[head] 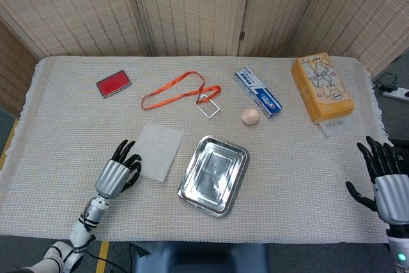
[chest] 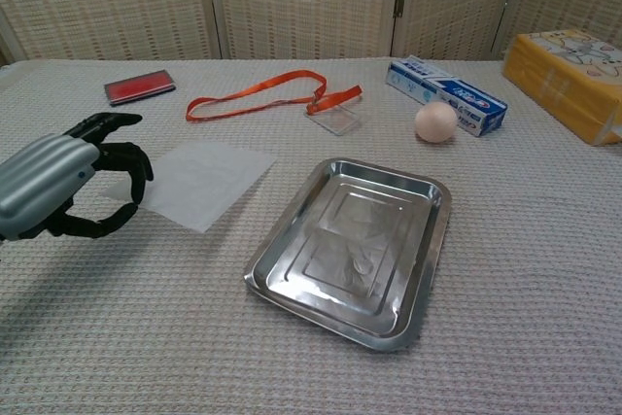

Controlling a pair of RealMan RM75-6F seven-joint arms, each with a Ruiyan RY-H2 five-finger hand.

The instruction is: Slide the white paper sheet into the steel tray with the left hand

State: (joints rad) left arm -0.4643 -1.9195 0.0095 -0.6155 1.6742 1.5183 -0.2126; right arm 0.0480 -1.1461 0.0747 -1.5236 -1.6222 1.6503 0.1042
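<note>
The white paper sheet (head: 160, 150) (chest: 190, 187) lies on the table cloth with its near left edge lifted, just left of the steel tray (head: 245, 153) (chest: 350, 240), which has nothing in it. My left hand (head: 114, 174) (chest: 53, 191) hovers at the sheet's left edge with its fingers curled and the thumb apart from them. The dark fingertips (chest: 136, 167) cover the sheet's left corner, and they seem to be lifting it. My right hand (head: 383, 180) stays at the table's right edge with its fingers spread and holding nothing; the chest view does not show it.
At the back lie a red case (head: 114, 85), an orange lanyard (head: 182, 94) with a clear badge holder (head: 208, 107), a toothpaste box (head: 257, 93), an egg (head: 250, 116) and a yellow tissue pack (head: 323, 86).
</note>
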